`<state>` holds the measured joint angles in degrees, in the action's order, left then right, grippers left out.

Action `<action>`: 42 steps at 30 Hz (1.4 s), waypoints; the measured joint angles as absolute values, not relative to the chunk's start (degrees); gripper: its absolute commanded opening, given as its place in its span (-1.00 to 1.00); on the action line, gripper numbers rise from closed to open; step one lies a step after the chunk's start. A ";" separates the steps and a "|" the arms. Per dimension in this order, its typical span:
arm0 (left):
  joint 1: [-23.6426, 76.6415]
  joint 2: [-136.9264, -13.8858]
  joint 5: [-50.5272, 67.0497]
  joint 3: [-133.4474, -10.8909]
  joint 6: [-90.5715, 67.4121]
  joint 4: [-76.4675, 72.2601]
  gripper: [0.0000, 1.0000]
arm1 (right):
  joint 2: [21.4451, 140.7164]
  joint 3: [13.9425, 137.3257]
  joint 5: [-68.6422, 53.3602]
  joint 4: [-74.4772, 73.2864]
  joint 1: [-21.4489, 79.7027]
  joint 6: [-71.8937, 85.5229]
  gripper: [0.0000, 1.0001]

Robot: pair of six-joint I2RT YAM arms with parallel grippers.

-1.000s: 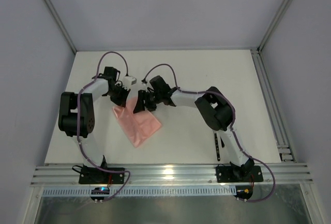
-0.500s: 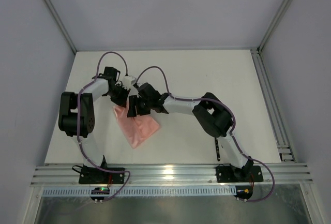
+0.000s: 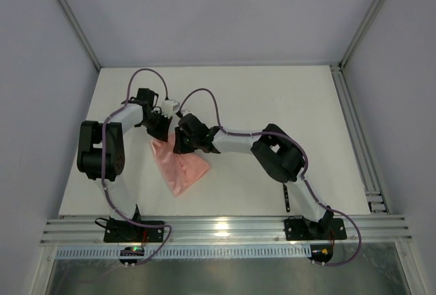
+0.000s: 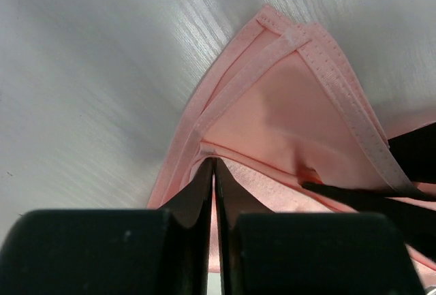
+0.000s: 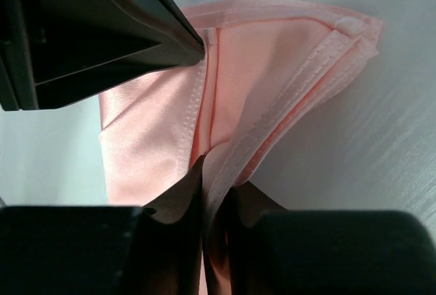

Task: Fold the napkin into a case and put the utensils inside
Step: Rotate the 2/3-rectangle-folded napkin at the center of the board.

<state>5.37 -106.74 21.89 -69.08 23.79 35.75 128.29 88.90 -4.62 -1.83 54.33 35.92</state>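
The salmon-pink napkin (image 3: pixel 180 167) lies folded in layers left of the table's middle, its far corner lifted between both grippers. My left gripper (image 3: pixel 161 129) is shut on a hemmed edge of the napkin (image 4: pixel 272 104). My right gripper (image 3: pixel 178 144) is closing on a fold of the napkin's layered edges (image 5: pixel 272 70), close beside the left gripper's fingers (image 5: pixel 136 43). A dark utensil (image 3: pixel 287 193) lies by the right arm's base, its far end hidden by the arm. The fork's tines are not visible.
White table (image 3: pixel 272 104) with grey walls around it. A metal rail (image 3: pixel 354 131) runs along the right edge and slotted rails (image 3: pixel 218 230) along the near edge. The right arm (image 3: pixel 279 155) stretches across the table's middle.
My right gripper has barely moved and is now closing on the napkin. The napkin's upper right part has narrowed. The left gripper has barely moved.
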 measured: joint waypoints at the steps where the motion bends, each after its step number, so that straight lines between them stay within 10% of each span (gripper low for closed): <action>1: 5.37 -106.74 22.04 -69.08 23.70 35.75 -0.92 | 128.29 88.77 -4.29 -1.80 54.33 35.90 -0.74; 21: 5.39 -106.30 25.91 -74.30 24.53 41.19 -0.21 | 128.29 86.19 -6.00 2.87 53.60 38.00 -0.93; 35: -0.73 -92.71 23.42 -68.49 29.39 53.89 -0.22 | 128.29 83.59 -8.51 7.86 52.69 41.17 -0.90; 42: -1.48 -100.51 24.14 -61.04 29.08 54.59 -0.24 | 127.72 82.41 -8.64 9.54 52.71 41.54 -0.53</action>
